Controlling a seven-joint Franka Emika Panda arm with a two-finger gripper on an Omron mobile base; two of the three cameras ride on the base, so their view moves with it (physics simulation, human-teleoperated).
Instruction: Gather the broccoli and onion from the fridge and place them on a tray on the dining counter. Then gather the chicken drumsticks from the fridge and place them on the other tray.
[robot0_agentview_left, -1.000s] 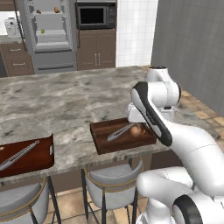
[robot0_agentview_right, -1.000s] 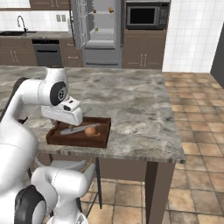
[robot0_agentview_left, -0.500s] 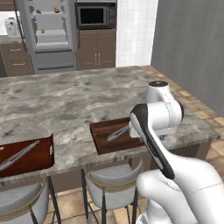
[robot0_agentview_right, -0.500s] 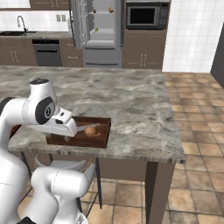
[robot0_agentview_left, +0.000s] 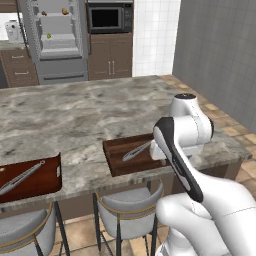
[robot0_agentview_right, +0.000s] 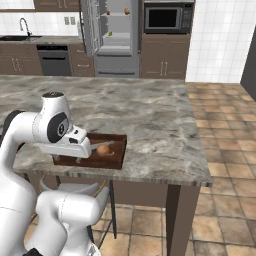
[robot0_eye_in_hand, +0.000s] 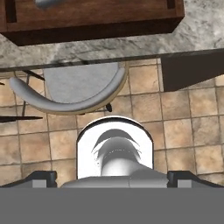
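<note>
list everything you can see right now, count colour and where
dining counter: 1, grey-beige marbled, across the middle
trays: 2, dark brown wood; one at the counter's near edge by the arm, the other further left along that edge
onion: 1, orange-brown, in the tray by the arm
tongs: 2, grey metal; one in the near tray, one in the left tray
stools: 2, grey cushions; one under the near tray, one to its left
fridge: 1, grey, doors open, far wall
microwave: 1, dark, right of the fridge
sink tap: 1, far left
gripper: 1, dark tips, open, above the floor and stool
</note>
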